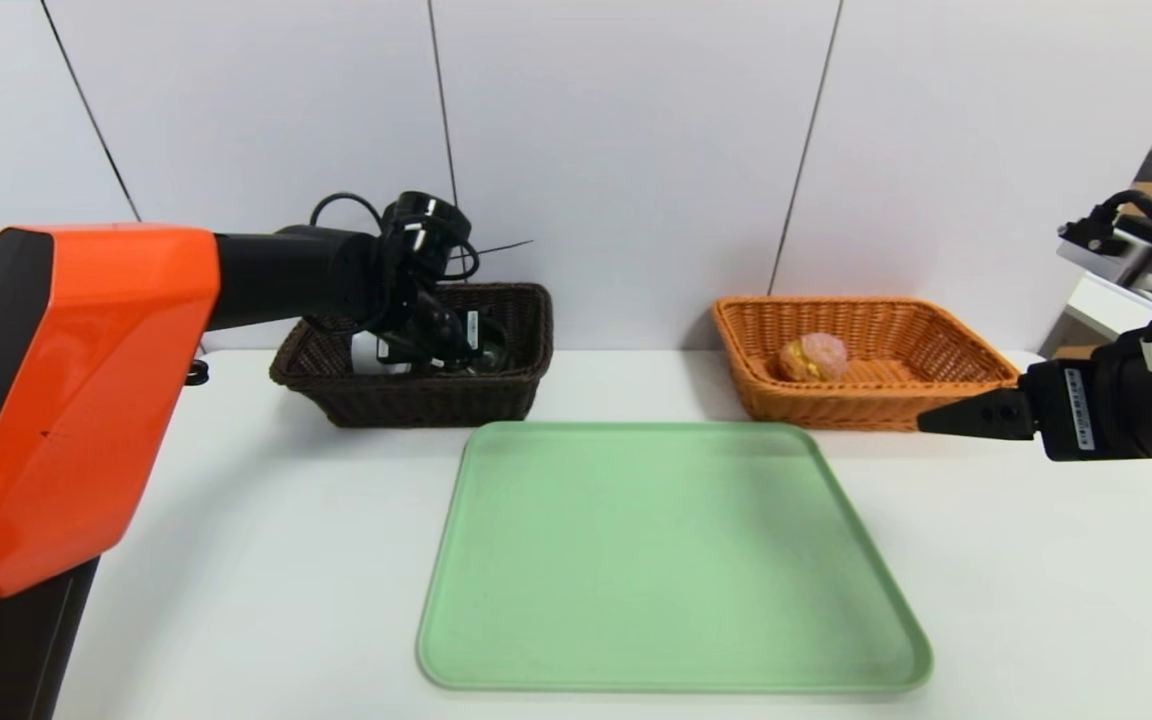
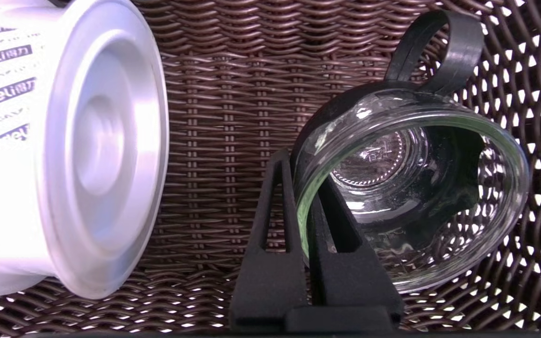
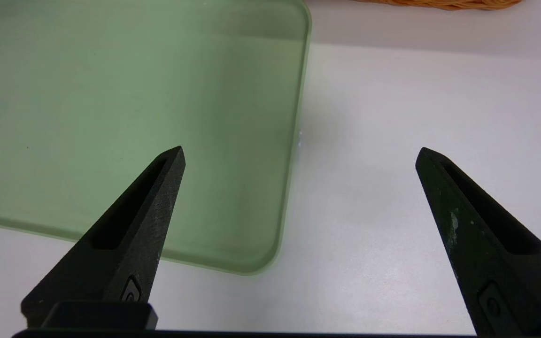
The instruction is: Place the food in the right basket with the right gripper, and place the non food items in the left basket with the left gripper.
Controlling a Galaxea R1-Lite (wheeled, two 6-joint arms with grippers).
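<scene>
The left basket (image 1: 416, 402), dark brown wicker, stands at the back left. My left gripper (image 1: 441, 335) reaches down into it. In the left wrist view this gripper (image 2: 298, 169) is shut on the rim of the black-rimmed glass dish (image 2: 416, 197), one finger inside the glass and one outside. The dish tilts on its side over the wicker floor (image 2: 233, 94). The white roll (image 2: 64, 150) lies beside it in the same basket (image 1: 368, 352). The food, a pinkish bun (image 1: 814, 357), lies in the orange right basket (image 1: 876, 405). My right gripper (image 1: 936, 420) (image 3: 300, 155) stands open and empty, near that basket's front corner.
A green tray (image 1: 666, 560) (image 3: 111, 94) with nothing on it lies mid-table between the baskets. The white table (image 1: 236, 560) runs to a white panel wall behind. The orange basket's edge (image 3: 439, 3) shows beyond the right fingers.
</scene>
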